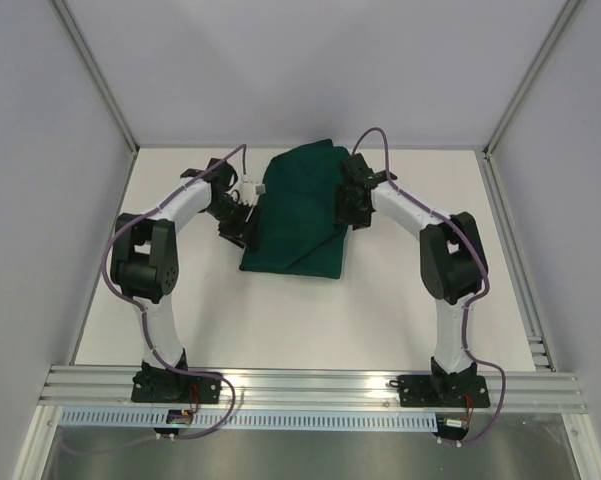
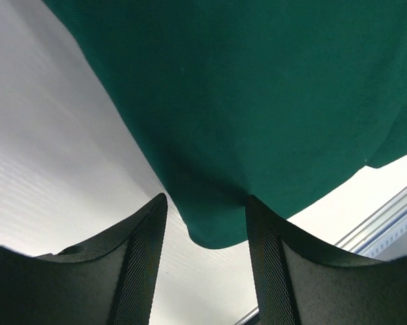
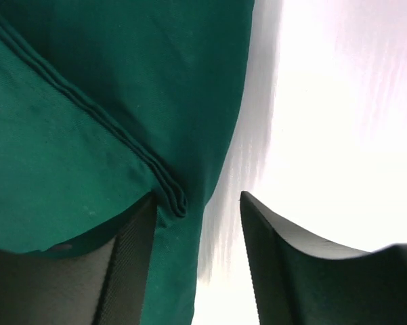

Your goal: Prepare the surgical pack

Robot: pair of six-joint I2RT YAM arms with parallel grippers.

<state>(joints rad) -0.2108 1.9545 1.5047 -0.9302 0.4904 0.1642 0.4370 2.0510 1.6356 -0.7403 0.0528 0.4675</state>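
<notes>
Roughly mid-table [image 1: 400, 300], the folded green drape [image 1: 298, 215] lay between both arms. The left gripper [image 1: 238, 228] sat wide at its left edge, and the right gripper [image 1: 350, 205] sat wide over a folded hem [image 3: 169, 193]. Neither was holding anything.

The folded drape [image 1: 298, 215] lies on the tabletop [image 1: 280, 310], in the middle toward the far side. The left fingers [image 2: 141, 271] stand at its left edge; the right fingers [image 3: 131, 271] straddle its right edge, one finger above the cloth.
</notes>
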